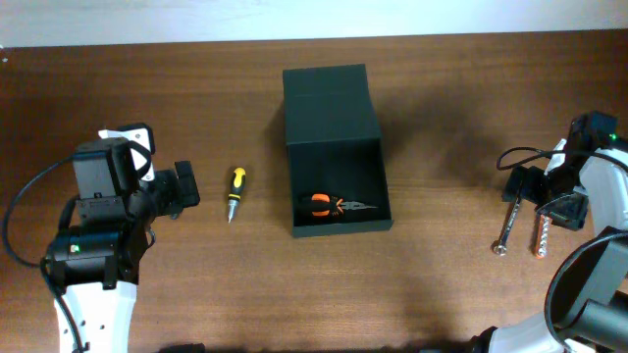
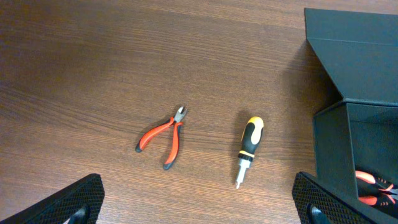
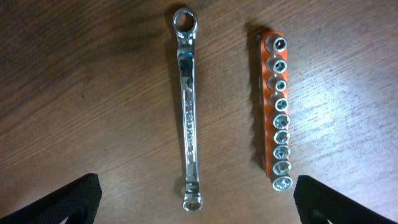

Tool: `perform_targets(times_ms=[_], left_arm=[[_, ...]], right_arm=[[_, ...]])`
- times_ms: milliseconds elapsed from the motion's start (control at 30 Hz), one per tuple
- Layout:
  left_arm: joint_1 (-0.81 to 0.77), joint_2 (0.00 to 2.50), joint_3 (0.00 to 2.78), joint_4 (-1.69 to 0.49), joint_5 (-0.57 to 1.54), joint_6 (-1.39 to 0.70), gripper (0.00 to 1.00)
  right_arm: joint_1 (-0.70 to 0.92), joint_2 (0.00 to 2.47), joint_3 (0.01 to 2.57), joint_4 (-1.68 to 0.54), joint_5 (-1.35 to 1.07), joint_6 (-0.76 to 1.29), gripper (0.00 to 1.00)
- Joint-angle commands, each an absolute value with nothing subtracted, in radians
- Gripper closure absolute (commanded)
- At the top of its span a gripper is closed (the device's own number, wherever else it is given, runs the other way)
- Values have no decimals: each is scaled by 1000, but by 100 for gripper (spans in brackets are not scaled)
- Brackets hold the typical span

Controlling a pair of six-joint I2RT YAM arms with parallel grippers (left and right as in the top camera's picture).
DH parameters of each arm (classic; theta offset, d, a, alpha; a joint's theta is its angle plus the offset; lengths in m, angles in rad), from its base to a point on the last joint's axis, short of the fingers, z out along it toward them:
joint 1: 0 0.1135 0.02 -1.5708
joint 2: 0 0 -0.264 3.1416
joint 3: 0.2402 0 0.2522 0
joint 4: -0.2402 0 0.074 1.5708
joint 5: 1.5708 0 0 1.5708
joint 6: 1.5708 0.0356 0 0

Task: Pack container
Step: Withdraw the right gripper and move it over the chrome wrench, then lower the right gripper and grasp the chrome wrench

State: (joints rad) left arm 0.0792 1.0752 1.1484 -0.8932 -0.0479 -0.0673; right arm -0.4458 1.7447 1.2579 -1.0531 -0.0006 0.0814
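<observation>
Ahead of left end effector [image 1: 186, 186], past yellow-handled screwdriver [image 1: 235, 191], we see container [image 1: 334, 108] on worktop [image 1: 442, 275], lid flap folded back, orange pliers [image 1: 329, 205] inside. Red cutters [image 2: 165, 137] nearer it; fingers [image 2: 74, 199] spread, nothing held. Right end effector [image 3: 198, 202] likewise released, wrench [image 3: 188, 112] and socket rail [image 3: 277, 106] ahead.

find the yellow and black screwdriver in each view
Overhead: screwdriver left of centre, just left of the container.
Left wrist: screwdriver right of centre, between red pliers and container.
Right wrist: not in view.
Shared landmark: the container, right of the screwdriver in both.
</observation>
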Motion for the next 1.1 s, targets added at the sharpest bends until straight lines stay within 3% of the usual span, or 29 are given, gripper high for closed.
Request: perform_targets(times_ms=[0,933,1067], left_arm=[[83,1071,1162,-891,-36,-49,1],[83,1071,1162,-891,-36,-49,1],[83,1071,1162,-891,-36,-49,1]], right_arm=[[-444,1776,1246,-1031,-7,75,1],[-411,1808,984,-674,-46,58,1],[-411,1810,973,-664,-49,61,11]])
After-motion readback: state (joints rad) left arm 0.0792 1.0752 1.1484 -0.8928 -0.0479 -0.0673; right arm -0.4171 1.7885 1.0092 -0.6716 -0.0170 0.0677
